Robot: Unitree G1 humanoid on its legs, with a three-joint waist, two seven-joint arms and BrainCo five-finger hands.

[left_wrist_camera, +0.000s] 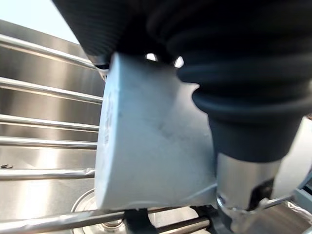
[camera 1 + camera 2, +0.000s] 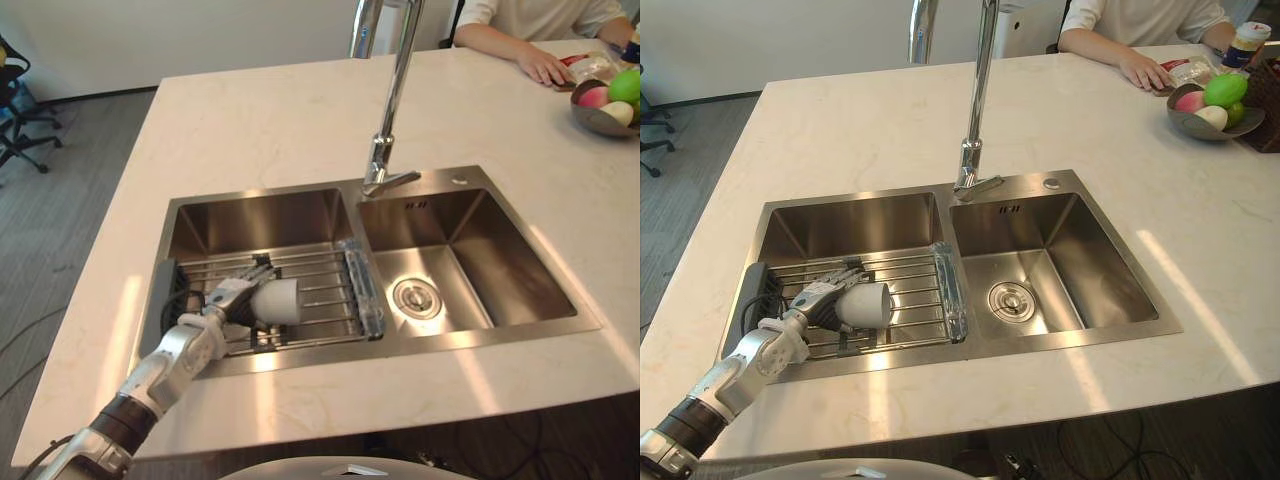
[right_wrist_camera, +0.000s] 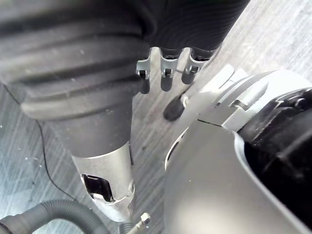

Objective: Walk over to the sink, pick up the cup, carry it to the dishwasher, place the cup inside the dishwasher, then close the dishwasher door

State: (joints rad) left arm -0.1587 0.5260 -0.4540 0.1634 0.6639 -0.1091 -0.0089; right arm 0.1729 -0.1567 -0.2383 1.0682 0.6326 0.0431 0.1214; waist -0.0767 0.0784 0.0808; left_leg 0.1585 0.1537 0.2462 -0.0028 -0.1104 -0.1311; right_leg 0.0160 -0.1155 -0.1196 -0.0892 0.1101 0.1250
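A white cup lies on its side on the wire rack across the sink's left basin, its mouth turned toward the right. My left hand reaches in from the near left; its fingers lie curled over the cup's top and base end. In the left wrist view the cup sits tight against the palm with the thumb beside it. My right hand hangs over grey floor with relaxed fingers holding nothing.
A tall faucet stands behind the divider between the basins. The right basin has a drain. At the far right of the counter a person's hand rests beside a fruit bowl. An office chair stands far left.
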